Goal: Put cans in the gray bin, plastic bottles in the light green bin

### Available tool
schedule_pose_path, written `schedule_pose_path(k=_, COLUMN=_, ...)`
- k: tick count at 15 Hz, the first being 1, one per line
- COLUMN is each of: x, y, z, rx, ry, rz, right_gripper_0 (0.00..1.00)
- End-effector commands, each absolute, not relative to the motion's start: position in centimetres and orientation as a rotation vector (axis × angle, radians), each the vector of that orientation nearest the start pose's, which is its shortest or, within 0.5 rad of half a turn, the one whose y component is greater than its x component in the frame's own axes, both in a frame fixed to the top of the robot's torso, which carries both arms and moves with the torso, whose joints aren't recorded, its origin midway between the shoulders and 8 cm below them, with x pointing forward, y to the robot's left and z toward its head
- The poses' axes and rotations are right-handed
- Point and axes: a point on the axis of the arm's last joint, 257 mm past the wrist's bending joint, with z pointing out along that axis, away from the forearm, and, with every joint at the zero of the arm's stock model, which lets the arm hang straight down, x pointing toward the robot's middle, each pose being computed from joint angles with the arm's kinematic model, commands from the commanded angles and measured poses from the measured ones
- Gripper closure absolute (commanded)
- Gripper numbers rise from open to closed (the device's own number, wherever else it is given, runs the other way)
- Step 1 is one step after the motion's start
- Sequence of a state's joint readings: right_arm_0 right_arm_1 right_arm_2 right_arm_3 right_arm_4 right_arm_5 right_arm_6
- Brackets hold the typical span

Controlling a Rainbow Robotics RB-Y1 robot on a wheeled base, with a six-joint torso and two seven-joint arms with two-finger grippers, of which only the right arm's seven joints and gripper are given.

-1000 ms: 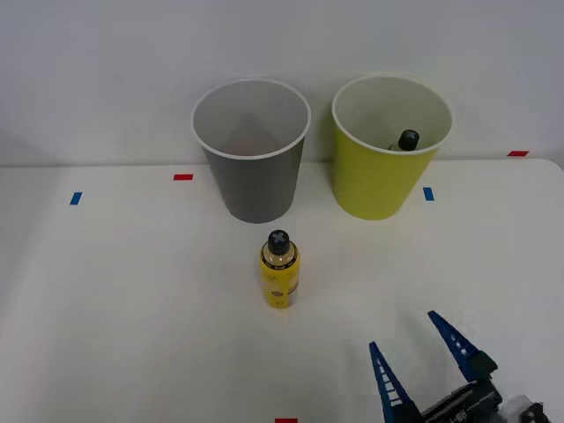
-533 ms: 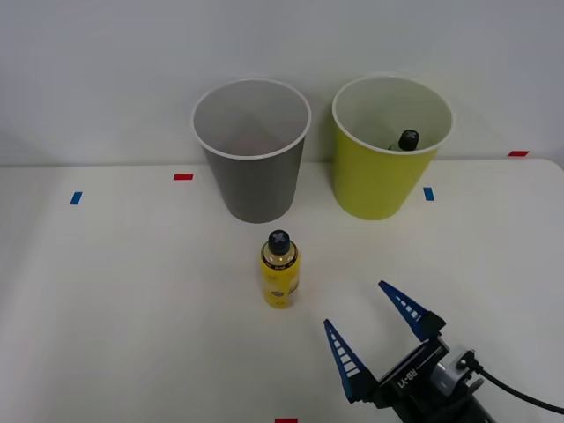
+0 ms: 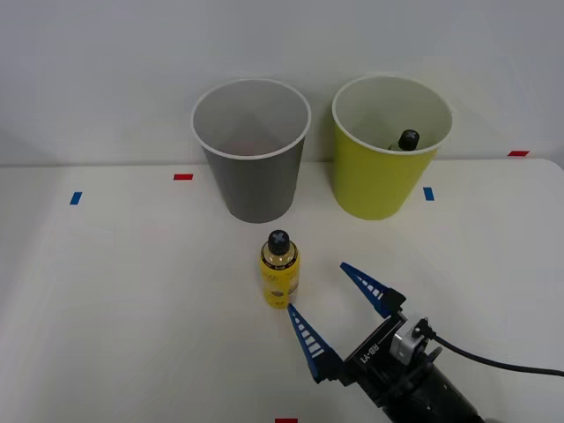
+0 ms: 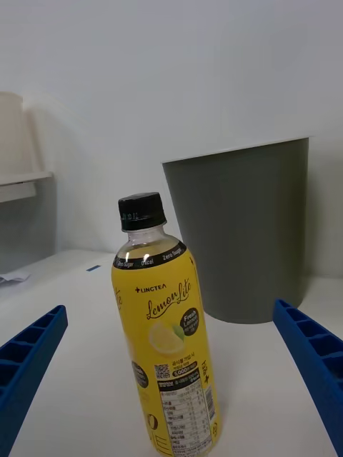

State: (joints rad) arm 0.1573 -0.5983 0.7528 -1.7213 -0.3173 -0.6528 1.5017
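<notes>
Moved in closer over the last second: right gripper (image 3: 339, 308) slid from the near right corner of the table (image 3: 106, 300) up toward the yellow bottle (image 3: 280, 273). Now just beside it, not touching yet. Means the grab comes next, most likely.

Blue fingers (image 3: 306, 339) spread wide apart, nothing between them so far. One finger near the bottle's foot, the other out to the right. Arm low over the table, reaching in from the near right side and pointing up at the bottle. Through the wrist camera, bottle (image 4: 166, 335) looks tilted to the left in the gap, a little off to one side.

Yellow bottle upright on the table, in front of the gray bin (image 3: 254, 159). Light green bin (image 3: 383, 163) to the right of the gray one. Black cap (image 3: 408, 139) poking up inside it, probably another bottle already dropped in, though mostly hidden. Gray bin looks empty, hard to be sure.
</notes>
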Motion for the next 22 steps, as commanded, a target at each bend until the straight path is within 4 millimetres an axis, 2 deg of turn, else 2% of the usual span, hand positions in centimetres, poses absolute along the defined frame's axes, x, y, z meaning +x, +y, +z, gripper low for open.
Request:
schedule_pose_path(k=1, x=36.0, y=-4.0, z=-20.6, rx=-0.445, ry=1.262, rz=0.662, right_gripper_0=0.0)
schedule_pose_path(k=7, x=38.0, y=-1.5, z=-21.0, rx=-0.389, ry=1.21, rz=0.699, right_gripper_0=0.0)
schedule_pose_path(k=10, x=39.4, y=0.4, z=-20.8, rx=-0.423, ry=1.191, rz=0.709, right_gripper_0=0.0)
schedule_pose_path(k=13, x=40.8, y=0.8, z=-21.3, rx=-0.455, ry=1.193, rz=0.687, right_gripper_0=0.0)
schedule_pose_path(k=22, x=40.9, y=2.5, z=-21.7, rx=-0.542, ry=1.193, rz=0.645, right_gripper_0=0.0)
